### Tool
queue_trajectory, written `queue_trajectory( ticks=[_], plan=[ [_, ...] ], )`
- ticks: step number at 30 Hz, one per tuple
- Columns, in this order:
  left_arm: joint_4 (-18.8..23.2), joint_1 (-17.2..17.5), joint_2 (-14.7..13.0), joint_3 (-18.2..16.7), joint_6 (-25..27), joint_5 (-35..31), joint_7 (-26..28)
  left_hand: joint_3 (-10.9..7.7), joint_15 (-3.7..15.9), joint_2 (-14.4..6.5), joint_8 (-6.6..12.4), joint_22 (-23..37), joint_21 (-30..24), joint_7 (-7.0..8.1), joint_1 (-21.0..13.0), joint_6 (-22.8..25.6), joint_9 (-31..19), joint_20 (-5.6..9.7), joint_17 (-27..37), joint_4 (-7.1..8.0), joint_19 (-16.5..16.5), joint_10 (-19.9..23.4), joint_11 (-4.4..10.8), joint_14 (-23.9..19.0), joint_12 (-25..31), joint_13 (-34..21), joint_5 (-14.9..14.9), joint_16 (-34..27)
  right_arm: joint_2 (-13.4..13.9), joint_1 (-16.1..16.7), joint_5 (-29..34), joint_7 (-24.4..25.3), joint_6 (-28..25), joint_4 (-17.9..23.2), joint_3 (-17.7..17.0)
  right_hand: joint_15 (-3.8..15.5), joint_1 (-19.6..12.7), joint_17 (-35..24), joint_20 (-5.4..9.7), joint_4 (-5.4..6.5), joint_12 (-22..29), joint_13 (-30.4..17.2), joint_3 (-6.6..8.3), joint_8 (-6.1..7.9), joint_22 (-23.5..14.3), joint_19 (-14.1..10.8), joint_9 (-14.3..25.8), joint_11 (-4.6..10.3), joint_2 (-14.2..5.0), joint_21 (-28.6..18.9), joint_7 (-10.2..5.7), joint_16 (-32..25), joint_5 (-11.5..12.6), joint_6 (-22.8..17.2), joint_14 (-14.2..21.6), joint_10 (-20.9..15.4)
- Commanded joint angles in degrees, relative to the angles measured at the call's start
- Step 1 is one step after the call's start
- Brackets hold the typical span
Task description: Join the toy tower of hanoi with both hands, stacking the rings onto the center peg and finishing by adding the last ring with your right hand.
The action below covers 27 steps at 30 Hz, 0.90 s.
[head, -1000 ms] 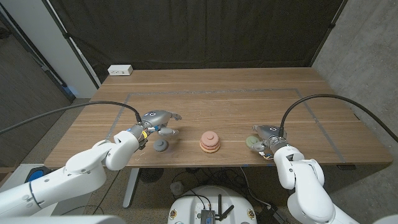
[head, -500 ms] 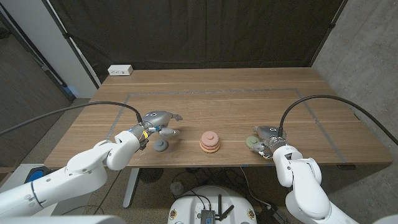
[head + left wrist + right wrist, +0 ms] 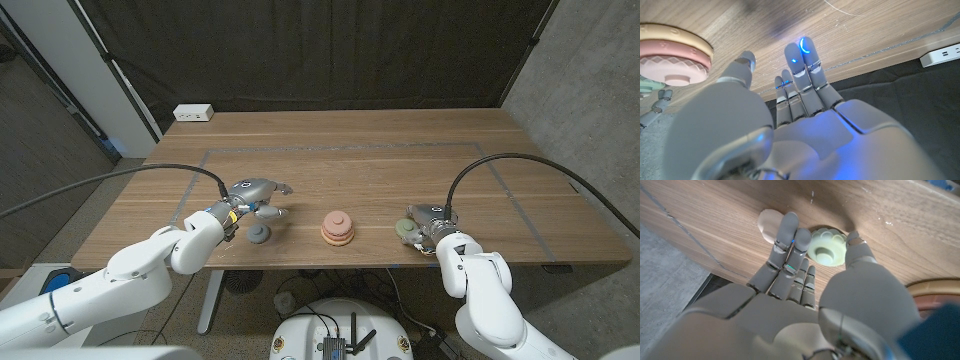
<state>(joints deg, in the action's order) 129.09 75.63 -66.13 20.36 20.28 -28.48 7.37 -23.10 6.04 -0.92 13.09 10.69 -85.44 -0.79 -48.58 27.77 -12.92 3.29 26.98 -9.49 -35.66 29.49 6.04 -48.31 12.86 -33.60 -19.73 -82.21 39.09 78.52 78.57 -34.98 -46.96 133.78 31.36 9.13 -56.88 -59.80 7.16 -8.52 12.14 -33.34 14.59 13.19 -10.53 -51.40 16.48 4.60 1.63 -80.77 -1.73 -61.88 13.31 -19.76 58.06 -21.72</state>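
**right hand creeping onto the green ring, left hand just parked**

head view: the stack (image 3: 337, 228) of pink and tan rings sits on the peg in the middle of the table (image 3: 350, 160). a grey ring (image 3: 258, 235) lies just left of it, right under the left hand (image 3: 252, 192), which hovers with fingers spread and nothing in it. over on the right, the right hand (image 3: 428, 217) has nudged inward over the last second and now sits right against the green ring (image 3: 406, 229). nothing else on the table moved.

left wrist view: left hand (image 3: 790, 100) open, fingers straight out over the wood, holding nothing. the stack (image 3: 672, 55) shows off to the side.

right wrist view: the right hand (image 3: 805, 275) has fingers on one side of the green ring (image 3: 827, 249) and the thumb on the other, so it's bracketing it. can't honestly tell if it's actually pinching yet or just touching, the ring looks flat on the table. a pale peach ring (image 3: 770, 224) lies just beside the green one.

my read: that small shift means the right hand is lining up a grab, and no ring has gone onto the peg in this stretch.
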Motion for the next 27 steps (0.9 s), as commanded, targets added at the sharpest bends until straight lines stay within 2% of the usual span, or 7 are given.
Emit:
queue_trajectory(
  ticks=[1, 17, 27],
  plan=[
    [-0.5, 0.1, -0.2, -0.2, -0.7, 0.7, 0.4, -0.33, 6.48, -0.4, -0.10, 0.0, -0.2, -0.06, -0.1, 0.4, -0.2, 6.70, 0.1, 0.12, -0.4, 0.8, -0.01, -0.6, -0.2, -0.3, -0.4, 0.2, -0.6, -1.0, 1.1, -1.8, -0.5, -1.1, 0.8, 3.38, 0.1, 0.2, 5.12, 0.11, 0.5, -0.3, -0.36, 0.38, -0.1, 0.1, 0.1, 0.01, 0.00, -0.6, -0.11, -0.3, 0.4, -0.8, 0.2, -0.7],
    [-1.1, 0.1, -0.4, -0.3, -1.4, 1.3, 0.6, -0.72, 6.49, -0.5, -0.11, 0.0, -0.1, 0.01, 0.1, 1.0, -0.3, 6.75, 0.1, 0.09, -0.4, 1.3, -0.10, -0.7, -0.3, -0.4, -0.5, 0.3, -1.2, -1.7, 1.9, -3.1, -0.5, -2.2, 1.3, 3.42, 0.1, 0.6, 5.09, 0.11, 0.3, -0.7, -0.67, 0.63, 0.0, 0.4, 0.0, 0.14, -0.63, -0.6, -0.28, -0.8, 0.9, -2.1, 0.0, -1.4],
    [-1.5, -0.6, -0.1, 0.3, -1.8, 1.4, 0.3, -1.01, 6.49, -0.7, -0.21, 0.0, -0.2, -0.02, 0.1, 1.1, -0.4, 6.65, 0.2, 0.06, -0.4, 1.6, -0.15, -0.8, -0.3, -0.4, -0.6, 0.3, -1.3, -1.7, 2.5, -3.8, -0.5, -2.4, 1.4, 3.43, -0.7, 0.6, 5.17, -0.19, 0.8, -0.8, -0.48, 0.85, -0.1, 0.1, -0.1, 0.45, -1.08, -0.8, -0.46, -1.1, 1.1, -3.0, 0.1, -3.2]
  ],
)
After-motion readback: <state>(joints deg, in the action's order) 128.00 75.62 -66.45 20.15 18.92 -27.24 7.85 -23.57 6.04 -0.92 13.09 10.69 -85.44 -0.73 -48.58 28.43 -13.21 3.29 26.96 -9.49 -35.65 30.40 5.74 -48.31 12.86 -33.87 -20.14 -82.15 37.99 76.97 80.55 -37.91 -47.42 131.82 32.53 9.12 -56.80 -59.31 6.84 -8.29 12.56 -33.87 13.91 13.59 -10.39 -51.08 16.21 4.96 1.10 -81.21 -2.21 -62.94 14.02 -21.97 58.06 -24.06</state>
